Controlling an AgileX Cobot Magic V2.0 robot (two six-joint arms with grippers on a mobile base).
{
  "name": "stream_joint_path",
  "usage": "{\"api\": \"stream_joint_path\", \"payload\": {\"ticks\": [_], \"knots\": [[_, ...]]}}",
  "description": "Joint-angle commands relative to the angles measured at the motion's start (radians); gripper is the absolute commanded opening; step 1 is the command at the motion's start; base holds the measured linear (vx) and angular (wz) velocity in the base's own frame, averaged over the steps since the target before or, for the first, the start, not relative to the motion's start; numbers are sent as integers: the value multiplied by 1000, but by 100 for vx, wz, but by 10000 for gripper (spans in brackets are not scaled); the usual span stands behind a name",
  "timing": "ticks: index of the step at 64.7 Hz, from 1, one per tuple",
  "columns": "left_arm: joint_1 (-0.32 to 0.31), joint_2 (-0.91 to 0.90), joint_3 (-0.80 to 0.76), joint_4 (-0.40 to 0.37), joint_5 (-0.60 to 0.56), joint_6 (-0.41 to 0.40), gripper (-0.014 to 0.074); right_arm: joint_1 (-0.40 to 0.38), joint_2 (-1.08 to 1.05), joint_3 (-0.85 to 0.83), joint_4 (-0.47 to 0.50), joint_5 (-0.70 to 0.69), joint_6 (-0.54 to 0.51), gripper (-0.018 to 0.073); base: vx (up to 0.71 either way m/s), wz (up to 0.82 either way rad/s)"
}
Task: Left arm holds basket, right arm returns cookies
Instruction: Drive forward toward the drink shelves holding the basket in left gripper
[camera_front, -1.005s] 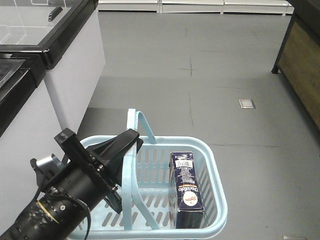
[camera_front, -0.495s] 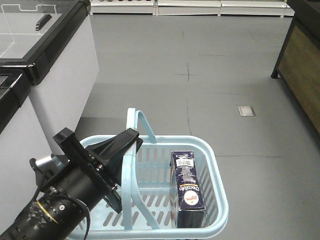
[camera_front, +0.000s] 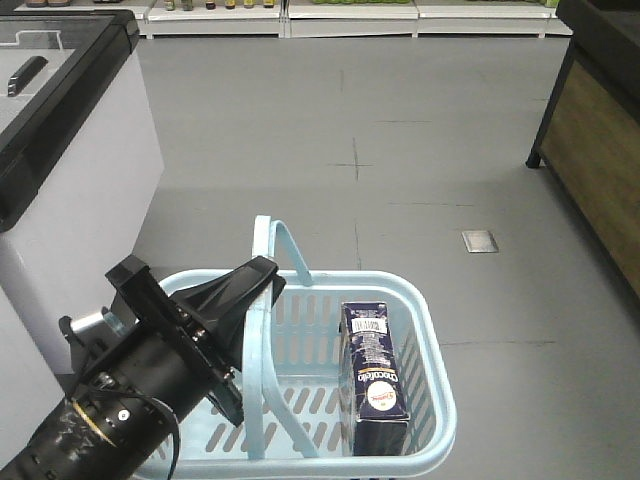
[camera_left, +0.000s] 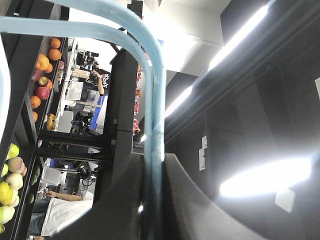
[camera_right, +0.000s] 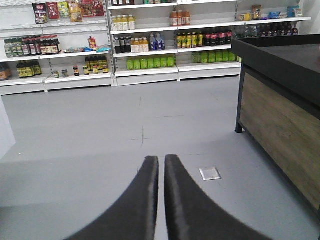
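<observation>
One cookies box (camera_front: 375, 375) stands on end, barcode up, beside the basket's (camera_front: 437, 345) right rim, lower centre. The left hand (camera_front: 262, 280) pinches a basket handle; the right hand (camera_right: 161, 162) is pressed together, empty. Open floor (camera_front: 400, 150) lies ahead.

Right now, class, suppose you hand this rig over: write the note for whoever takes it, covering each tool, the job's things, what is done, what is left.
Left tool: shut on a hoop handle of the basket.
Right tool: jaws nearly together, empty, facing the drink shelves.
Cookies: standing inside the basket, on its right side.
Done: basket gripped.
Left: lift the cookies out and return them.
</observation>
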Motion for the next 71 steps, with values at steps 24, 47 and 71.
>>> {"api": "stream_joint_path", "payload": {"ticks": [24, 47, 71], "knots": [[-8, -35, -30, 7, -280, -5, -3, -1, -13, 18, -5, -76, -6, -3, 38, -7], [-8, -35, -30, 7, -280, -5, -3, -1, -13, 18, -5, -76, -6, -3, 45, -2], [-8, -35, -30, 7, -280, -5, -3, -1, -13, 18, -5, -76, -6, -3, 50, 4]]}}
